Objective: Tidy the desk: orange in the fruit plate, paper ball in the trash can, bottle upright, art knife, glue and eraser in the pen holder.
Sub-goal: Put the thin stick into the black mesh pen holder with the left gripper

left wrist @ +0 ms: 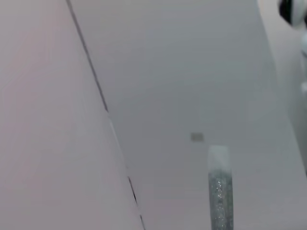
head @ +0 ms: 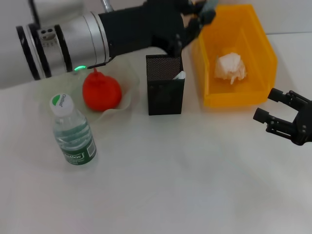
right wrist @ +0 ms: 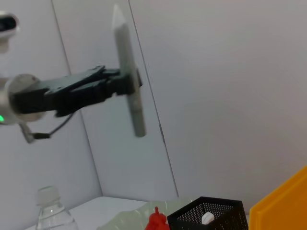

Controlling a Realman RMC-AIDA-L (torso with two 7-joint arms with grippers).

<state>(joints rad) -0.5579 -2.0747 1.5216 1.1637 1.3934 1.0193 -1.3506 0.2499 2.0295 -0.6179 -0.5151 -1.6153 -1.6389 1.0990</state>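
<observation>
Trash can (head: pixel 253 73) at the back right with the paper ball (head: pixel 230 67) inside, fruit plate (head: pixel 127 100) cradling the orange (head: pixel 101 91), pen holder (head: pixel 165 90) between them, bottle (head: pixel 73 131) upright out front. Left gripper (right wrist: pixel 125 82) raised above the holder, pinching a slim glittery glue stick (right wrist: pixel 129 76) (nearly vertical); right gripper (head: pixel 277 108) parked low beside the can, fingers spread, holding nothing.

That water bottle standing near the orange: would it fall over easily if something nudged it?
Probably yes. The bottle stands upright, taller than wide, so a push near its white cap would likely tip it. It looks clear thin plastic, so likely light. Once down, its round body could roll.
</observation>
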